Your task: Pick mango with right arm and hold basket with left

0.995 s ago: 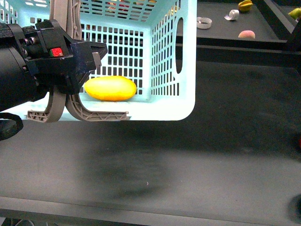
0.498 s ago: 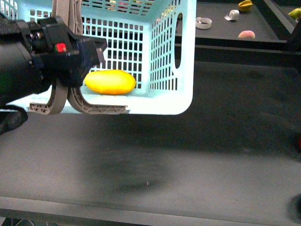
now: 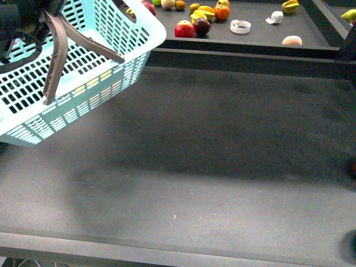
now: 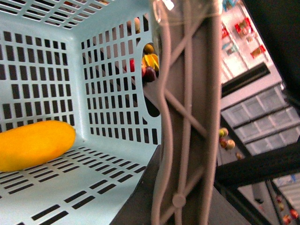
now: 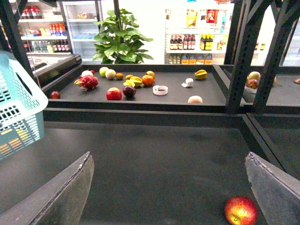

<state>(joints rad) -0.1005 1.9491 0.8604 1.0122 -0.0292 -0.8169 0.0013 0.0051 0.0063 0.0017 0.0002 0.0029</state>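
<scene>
The left black robot arm and gripper [image 3: 19, 19] sits at the far left, mostly out of frame; its grey-brown ribbed plastic fingers are clamped on the basket. Those fingers hold the pale turquoise slotted plastic basket [image 3: 83, 78], which hangs tilted above the dark table [image 3: 222, 167]. Inside, the smooth yellow-orange elongated mango [image 4: 33, 145] lies on the basket floor against a wall. The right gripper [image 5: 168, 187] is spread wide, empty, over the table, with a round red apple [image 5: 241, 210] just beside its right finger
</scene>
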